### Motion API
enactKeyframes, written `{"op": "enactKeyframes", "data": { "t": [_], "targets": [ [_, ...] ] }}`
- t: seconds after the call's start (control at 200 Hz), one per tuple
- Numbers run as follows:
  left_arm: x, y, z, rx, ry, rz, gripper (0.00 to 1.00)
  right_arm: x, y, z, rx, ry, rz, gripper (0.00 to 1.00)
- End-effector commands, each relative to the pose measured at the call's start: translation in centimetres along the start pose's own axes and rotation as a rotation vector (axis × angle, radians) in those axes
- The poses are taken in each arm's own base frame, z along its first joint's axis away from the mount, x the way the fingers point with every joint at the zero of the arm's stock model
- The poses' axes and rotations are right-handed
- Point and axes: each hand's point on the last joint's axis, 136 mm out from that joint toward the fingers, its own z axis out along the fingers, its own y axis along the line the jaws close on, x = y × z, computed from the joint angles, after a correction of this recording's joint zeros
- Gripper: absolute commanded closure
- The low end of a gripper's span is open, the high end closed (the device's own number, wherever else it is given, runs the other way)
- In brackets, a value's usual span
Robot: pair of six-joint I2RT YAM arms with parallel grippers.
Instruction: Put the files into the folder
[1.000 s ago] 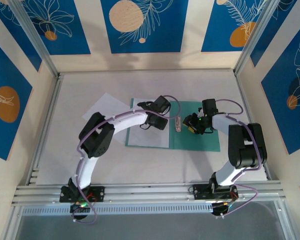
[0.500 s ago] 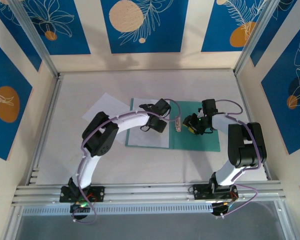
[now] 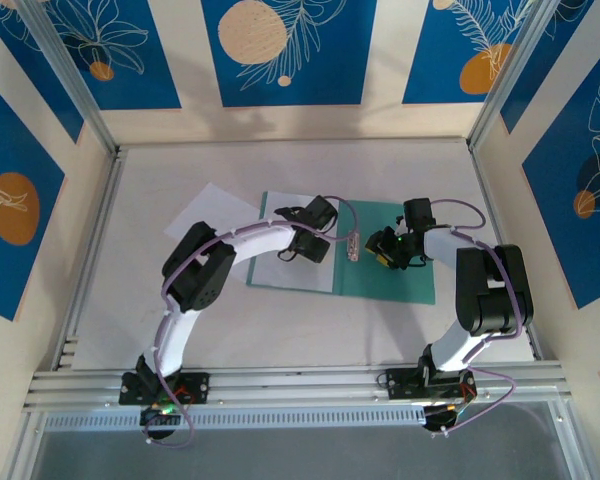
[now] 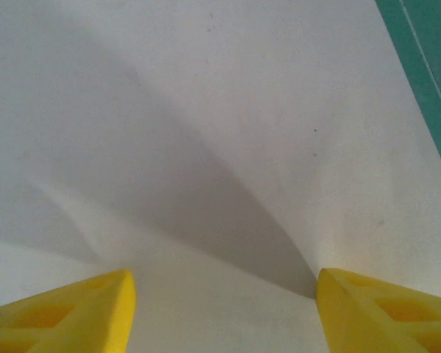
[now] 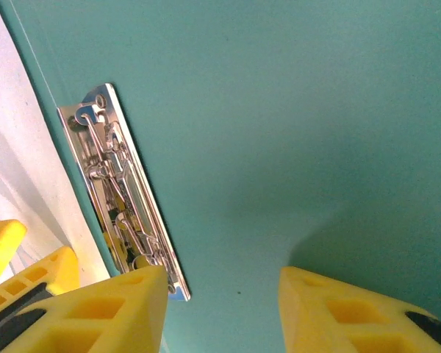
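The folder (image 3: 400,275) lies open and flat at the middle of the desk (image 3: 280,330), with its two leaves side by side and its metal clip (image 3: 354,245) along the hinge. A white sheet (image 3: 280,275) covers the folder's left leaf. Its right edge stops just short of the clip, and the right leaf is bare teal. A second sheet (image 3: 205,215) lies on the desk off the folder's far-left corner, skewed and partly under the left arm (image 3: 260,238); whether it overlaps the folder cannot be told. The left arm reaches over the left leaf. In the wrist view the left fingers (image 4: 66,312) stand wide apart above the sheet (image 4: 206,110) with nothing clamped between them. The paper there shows a soft curved shadow, and a strip of folder (image 4: 426,44) shows at the upper right. Whether the fingertips touch the paper cannot be told. The right fingers (image 3: 382,256) hang over the right leaf just beside the clip. In the right wrist view they (image 5: 353,312) are also apart and hold nothing, with bare folder (image 5: 294,110) beneath and the clip (image 5: 121,191) by the left finger.
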Motion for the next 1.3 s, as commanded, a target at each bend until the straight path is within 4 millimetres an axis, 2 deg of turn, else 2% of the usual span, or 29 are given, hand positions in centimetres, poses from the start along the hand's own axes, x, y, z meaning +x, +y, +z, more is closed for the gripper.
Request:
{"op": "enactKeyframes", "data": {
  "t": [0.0, 0.14, 0.205, 0.245, 0.61, 0.94, 1.185, 1.295],
  "targets": [
    [1.8, 2.2, 0.5, -0.069, 0.059, 0.006, 0.34, 0.1, -0.6, 0.1, 0.021, 0.015, 0.005, 0.55],
    [1.4, 2.5, -0.1, -0.063, 0.049, -0.039, 0.34, 0.0, -0.7, 0.0, 0.032, 0.011, 0.0, 0.55],
    [1.3, 2.2, -0.2, -0.046, 0.045, -0.049, 0.34, 0.0, -0.9, 0.0, 0.057, 0.012, -0.012, 0.65],
    [1.2, 2.1, -0.2, -0.038, 0.044, -0.053, 0.34, 0.0, -1.2, 0.0, 0.084, 0.016, -0.023, 0.67],
    [1.5, 1.8, -0.1, -0.016, 0.047, -0.079, 0.34, -0.4, -2.2, -0.5, 0.27, 0.031, -0.134, 0.67],
    [1.6, 3.7, 0.3, -0.05, 0.054, -0.117, 0.27, -0.1, -3.0, 0.1, 0.321, 0.046, -0.159, 0.68],
    [0.6, 3.9, -1.1, -0.026, 0.021, -0.136, 0.25, -0.1, -3.3, 0.4, 0.336, 0.048, -0.173, 0.68],
    [-0.2, 2.9, -1.9, 0.05, 0.0, -0.122, 0.24, -0.1, -3.1, 0.5, 0.326, 0.047, -0.179, 0.68]
  ]
}}
